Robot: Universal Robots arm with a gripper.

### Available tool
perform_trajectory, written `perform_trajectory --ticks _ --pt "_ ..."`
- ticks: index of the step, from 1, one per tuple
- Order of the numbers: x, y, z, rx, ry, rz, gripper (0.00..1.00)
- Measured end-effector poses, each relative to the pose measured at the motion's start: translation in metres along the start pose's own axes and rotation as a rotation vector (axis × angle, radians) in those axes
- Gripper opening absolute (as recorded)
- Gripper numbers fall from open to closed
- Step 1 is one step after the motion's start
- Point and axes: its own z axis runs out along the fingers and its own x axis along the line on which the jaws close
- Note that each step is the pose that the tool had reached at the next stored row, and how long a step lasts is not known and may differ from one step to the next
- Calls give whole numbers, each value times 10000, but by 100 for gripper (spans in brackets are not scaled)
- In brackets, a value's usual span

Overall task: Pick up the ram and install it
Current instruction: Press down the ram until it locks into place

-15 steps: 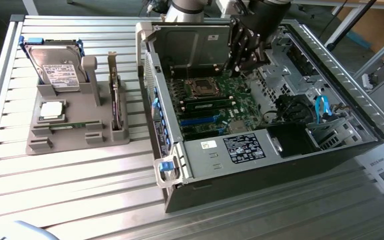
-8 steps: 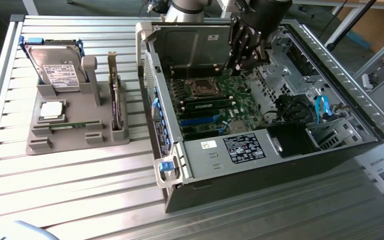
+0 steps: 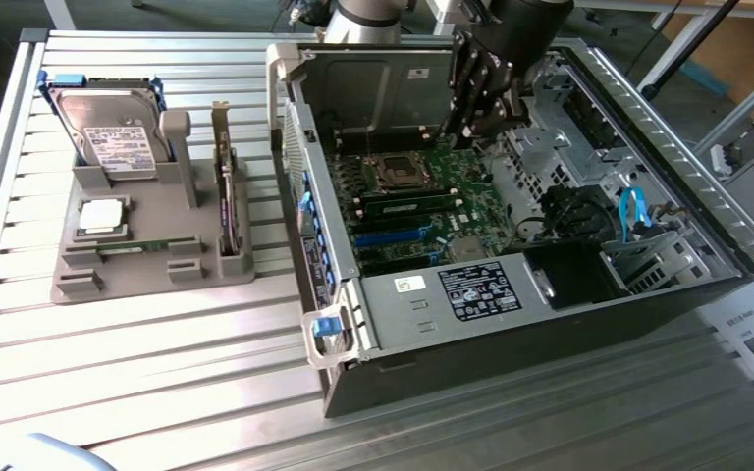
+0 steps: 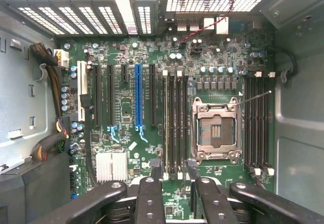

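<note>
Arm (image 3: pixel 366 14) reaches down from the far edge into the open computer case (image 3: pixel 509 378), wrist pointing near-vertically at the motherboard (image 4: pixel 126 51). Pincer (image 3: pixel 485 120) hangs above the board, jaws partly open, nothing between the fingers (image 4: pixel 149 191). In the wrist view the tips frame the bank of memory slots (image 4: pixel 175 125) just beside the empty processor socket (image 4: pixel 215 130). The ram (image 3: pixel 134 245) lies flat in the grey holder (image 3: pixel 154 280) on the surface (image 3: pixel 154 373), at the exterior view's left, well apart from the pincer. A similar green stick (image 3: pixel 410 202) sits in the board beside the socket.
</note>
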Motion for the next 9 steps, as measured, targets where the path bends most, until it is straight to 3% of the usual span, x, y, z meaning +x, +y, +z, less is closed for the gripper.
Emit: perform_trajectory --ticks 4,5,6,8,9 --pt "0 0 0 -1 -14 0 31" --pt "0 0 0 0 -17 0 23" --pt "0 0 0 0 -19 0 23" --pt "0 0 0 0 -22 0 11" --pt "0 0 0 -1 -24 0 10"
